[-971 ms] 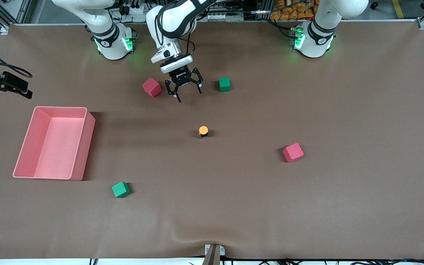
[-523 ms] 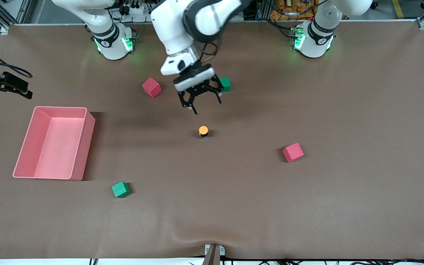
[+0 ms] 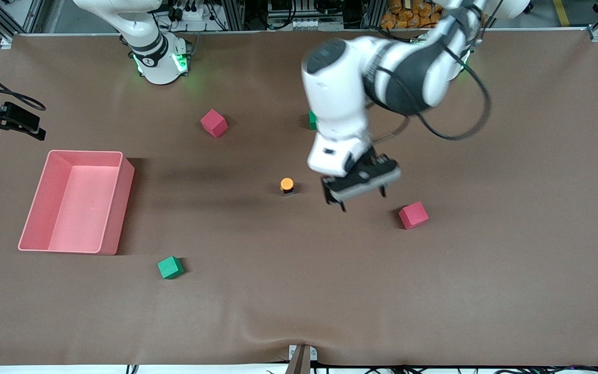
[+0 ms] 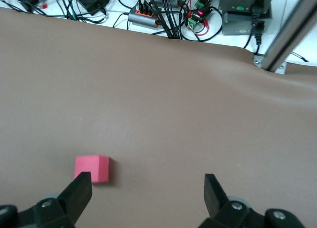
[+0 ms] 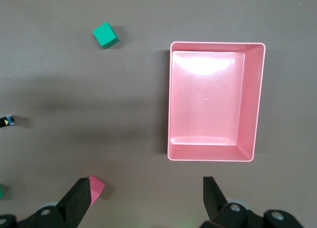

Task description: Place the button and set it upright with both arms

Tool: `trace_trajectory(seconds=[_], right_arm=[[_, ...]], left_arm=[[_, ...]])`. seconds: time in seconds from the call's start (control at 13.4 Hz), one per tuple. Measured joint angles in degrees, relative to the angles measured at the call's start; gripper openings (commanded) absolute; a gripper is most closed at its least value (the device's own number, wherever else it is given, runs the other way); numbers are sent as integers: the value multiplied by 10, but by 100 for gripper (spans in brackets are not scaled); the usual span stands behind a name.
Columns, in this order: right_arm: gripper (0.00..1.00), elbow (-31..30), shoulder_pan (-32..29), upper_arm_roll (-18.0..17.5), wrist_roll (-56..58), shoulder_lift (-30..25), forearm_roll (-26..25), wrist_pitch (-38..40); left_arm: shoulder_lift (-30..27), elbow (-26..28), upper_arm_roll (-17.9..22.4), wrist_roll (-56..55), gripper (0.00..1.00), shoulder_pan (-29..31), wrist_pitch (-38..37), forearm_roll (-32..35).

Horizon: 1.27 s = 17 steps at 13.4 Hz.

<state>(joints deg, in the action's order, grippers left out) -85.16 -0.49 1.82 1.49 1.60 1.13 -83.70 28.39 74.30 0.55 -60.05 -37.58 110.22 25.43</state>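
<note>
The button stands on the brown table with its orange cap up, near the middle. My left gripper hangs open and empty over the table between the button and a red cube. In the left wrist view its gripper is wide apart, with that red cube by one fingertip and no button showing. My right gripper is open and empty, high over the table. The button shows at the edge of that view. The right arm's hand is at the left edge of the front view.
A pink bin sits toward the right arm's end, also seen as the pink bin. A second red cube and a green cube, half hidden by the left arm, lie farther from the camera. Another green cube lies nearer.
The left arm has swung from between the farther red and green cubes toward its own end, ending beside the button. Its jaws stayed open. The button has not moved.
</note>
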Motion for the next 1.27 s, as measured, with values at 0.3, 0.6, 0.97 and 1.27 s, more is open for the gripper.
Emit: trace_trajectory(seconds=[0.3,0.6,0.97,1.27], right_arm=[[100,0,0,-1,0,0,0,0],[100,0,0,-2,0,0,0,0],[100,0,0,-2,0,0,0,0],[100,0,0,-2,0,0,0,0]], left_arm=[[2,1,0,134,100,92,51,-53],[1,-1,0,293,100,178,60,-145],[-31,-4,0,461,100,273,43,-247],[-67,-4,-9,481,100,302,-32,-254]])
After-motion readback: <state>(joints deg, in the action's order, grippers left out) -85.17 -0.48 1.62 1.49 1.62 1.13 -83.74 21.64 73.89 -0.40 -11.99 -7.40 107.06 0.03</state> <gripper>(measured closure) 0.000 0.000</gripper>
